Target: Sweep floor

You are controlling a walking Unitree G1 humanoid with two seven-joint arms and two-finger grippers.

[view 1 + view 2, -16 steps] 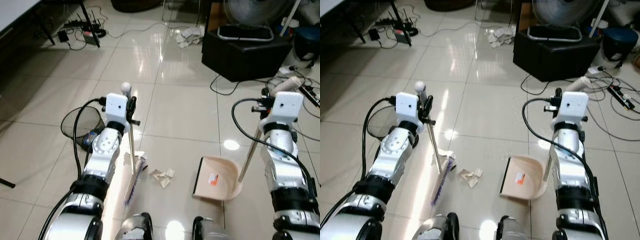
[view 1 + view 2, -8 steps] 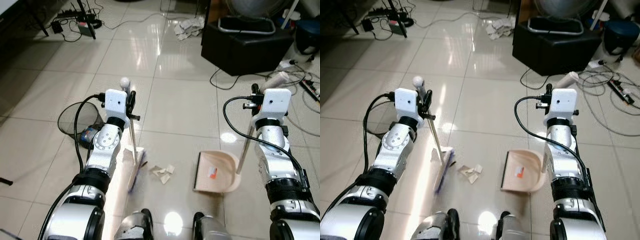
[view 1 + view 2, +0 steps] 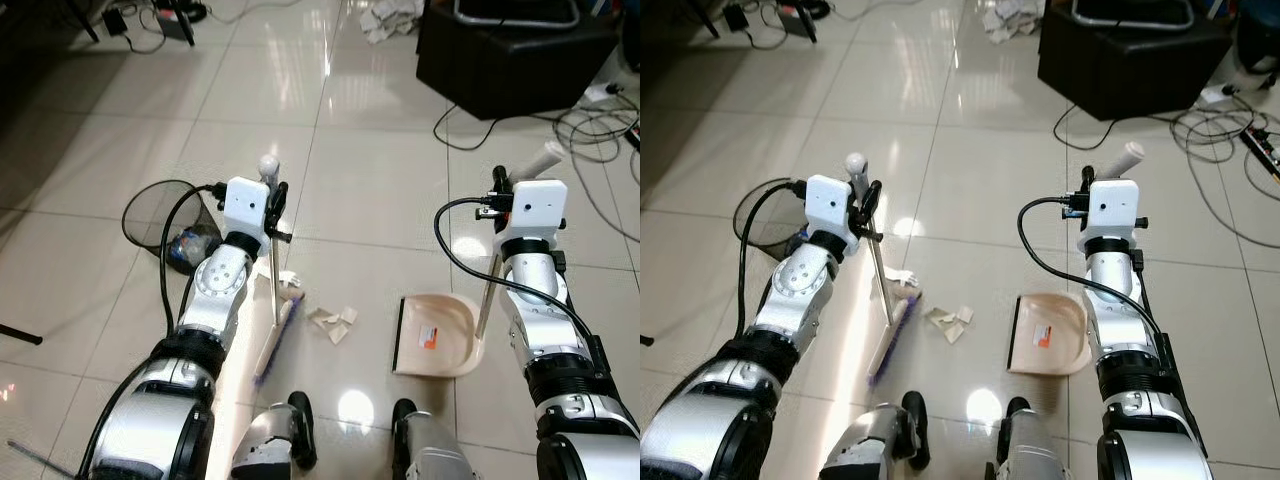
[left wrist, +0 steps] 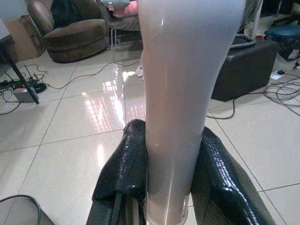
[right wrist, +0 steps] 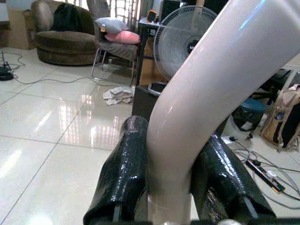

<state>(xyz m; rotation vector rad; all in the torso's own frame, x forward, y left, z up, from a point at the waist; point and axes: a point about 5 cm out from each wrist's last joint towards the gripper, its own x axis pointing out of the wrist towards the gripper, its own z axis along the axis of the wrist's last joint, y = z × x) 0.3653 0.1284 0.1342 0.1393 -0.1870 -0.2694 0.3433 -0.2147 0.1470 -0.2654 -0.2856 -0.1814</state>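
Glossy tile floor (image 3: 370,215) under us; left gripper (image 4: 171,187) pinches broom handle (image 4: 180,93); right gripper (image 5: 173,183) pinches dustpan handle (image 5: 197,93); sofa (image 4: 70,35) behind.

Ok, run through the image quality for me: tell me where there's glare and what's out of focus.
Left eye view: sharp, with bright lamp glare on the glossy floor tiles. Right eye view: much the same glare. Left wrist view: the broom handle in the left end effector is close, washed out and soft. Right wrist view: the dustpan handle in the right end effector is likewise blurred.
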